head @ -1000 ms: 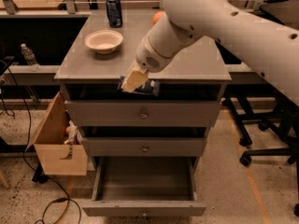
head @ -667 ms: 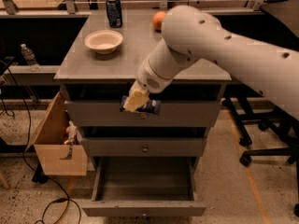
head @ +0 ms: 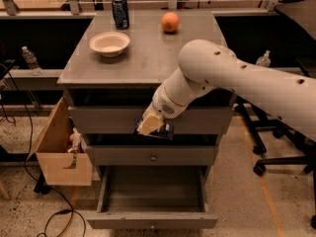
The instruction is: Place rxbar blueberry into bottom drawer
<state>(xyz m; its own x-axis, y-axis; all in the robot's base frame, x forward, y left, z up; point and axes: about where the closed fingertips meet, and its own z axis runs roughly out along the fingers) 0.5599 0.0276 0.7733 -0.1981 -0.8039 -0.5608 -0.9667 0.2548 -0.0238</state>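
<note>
At the far left a clear water bottle [head: 30, 59] stands on a low ledge, its label too small to read. Nearer, a tan cardboard box [head: 63, 157] hangs open beside the left flank of the grey cabinet [head: 148, 60], with small items inside that I cannot make out.

On the cabinet top a pale bowl [head: 109, 43] sits toward the left. Behind it at the far edge stands a dark blue soda can [head: 120, 12], its lettering unreadable. An orange [head: 170, 21] lies to the right of the can, well apart from it.

In front of the upper drawer faces, the gripper [head: 148, 127] hangs in the air with its tan fingers [head: 150, 122] closed on the rxbar blueberry [head: 165, 131]. The dark navy wrapper pokes out on the right side, and no print on it can be read.

Directly below, the bottom drawer [head: 150, 220] is pulled out toward the near side, its grey tray bare. The middle drawer above it is closed.

The white arm [head: 247, 85] reaches in from the right. Behind it stands a second clear bottle [head: 263, 59], and on the floor a wheeled chair base [head: 276, 154].
</note>
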